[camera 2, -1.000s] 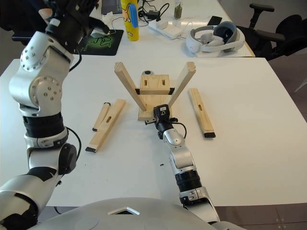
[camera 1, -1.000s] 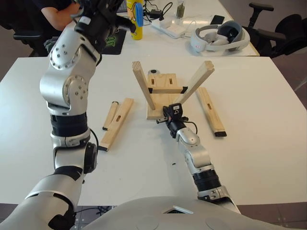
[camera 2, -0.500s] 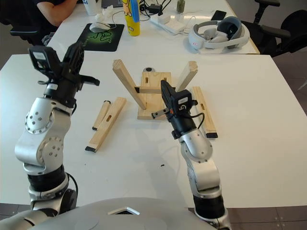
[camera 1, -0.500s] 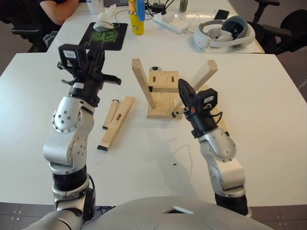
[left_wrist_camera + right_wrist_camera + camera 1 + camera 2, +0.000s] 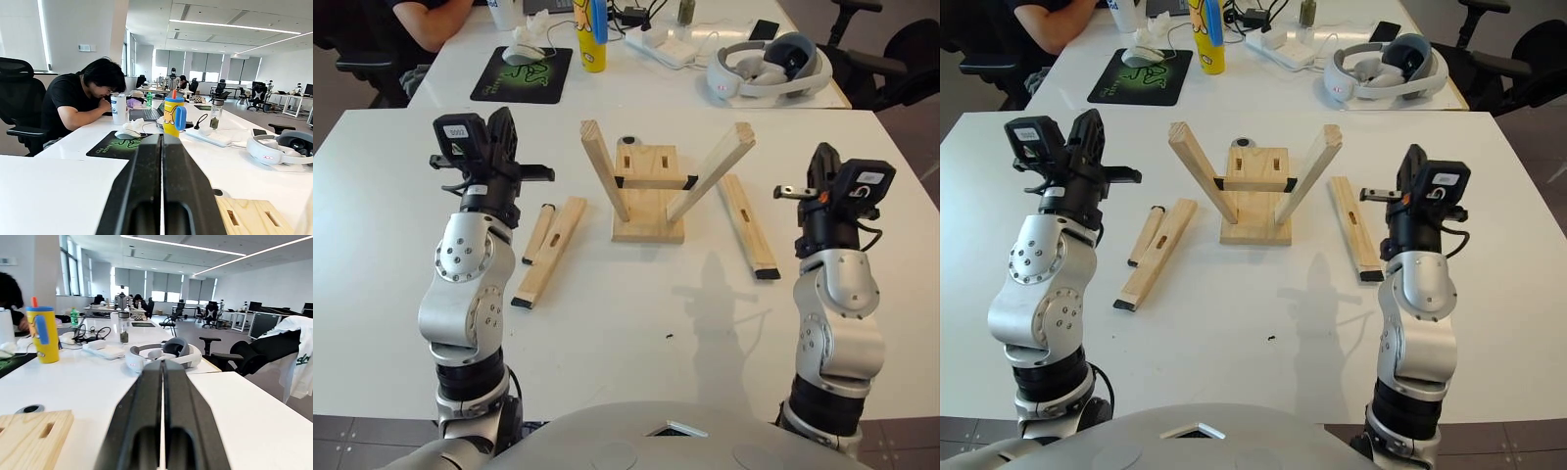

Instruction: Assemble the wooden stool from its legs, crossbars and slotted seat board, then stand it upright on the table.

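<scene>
Here, the seat board (image 5: 646,227) lies flat on the table (image 5: 607,333), between the left gripper (image 5: 501,122) and the right gripper (image 5: 822,155) and lower than both; its slots face up. Two legs stand in it, spread in a V; the left standing leg (image 5: 604,168) leans toward the left gripper and the right standing leg (image 5: 715,171) toward the right one; a fitted crossbar (image 5: 654,182) joins them about midway up.

A loose right leg (image 5: 746,227) lies flat between the board and the right gripper, just beside the board; a loose left leg (image 5: 551,252) and a short loose crossbar (image 5: 538,233) lie side by side, touching or nearly so, between the board and the left gripper.

Both grippers are raised above the table, well apart from every wooden part; each has its two fingers pressed flat together with nothing between them.

Beyond the grippers, on the farther desk, sit a headset (image 5: 766,69), a yellow cup (image 5: 594,34) and a mouse pad (image 5: 524,73).
</scene>
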`<action>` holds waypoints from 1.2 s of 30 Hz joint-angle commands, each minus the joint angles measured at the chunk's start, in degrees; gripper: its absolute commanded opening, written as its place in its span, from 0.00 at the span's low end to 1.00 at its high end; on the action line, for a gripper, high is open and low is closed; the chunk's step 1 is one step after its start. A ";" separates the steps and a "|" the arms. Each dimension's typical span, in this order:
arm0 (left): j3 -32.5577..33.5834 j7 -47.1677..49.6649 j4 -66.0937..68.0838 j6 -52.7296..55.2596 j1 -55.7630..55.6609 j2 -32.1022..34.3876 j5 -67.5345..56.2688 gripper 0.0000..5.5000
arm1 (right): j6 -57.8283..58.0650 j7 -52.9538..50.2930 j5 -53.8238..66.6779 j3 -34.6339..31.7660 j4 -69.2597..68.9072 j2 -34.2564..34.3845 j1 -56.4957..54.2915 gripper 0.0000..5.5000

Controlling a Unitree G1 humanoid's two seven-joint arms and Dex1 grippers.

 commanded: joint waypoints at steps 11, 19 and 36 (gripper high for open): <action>-19.74 -12.07 5.41 9.50 -4.11 4.38 3.55 0.00 | 5.59 12.58 -0.32 24.15 5.21 -4.20 -0.89 0.00; -2.06 -3.46 6.17 6.44 0.52 2.28 5.96 0.00 | 7.45 -1.06 -1.68 3.34 4.71 -0.38 1.57 0.00; -23.33 -18.47 6.16 3.24 -1.60 9.58 12.29 0.00 | 8.94 11.98 -1.95 26.16 4.02 -4.05 0.24 0.00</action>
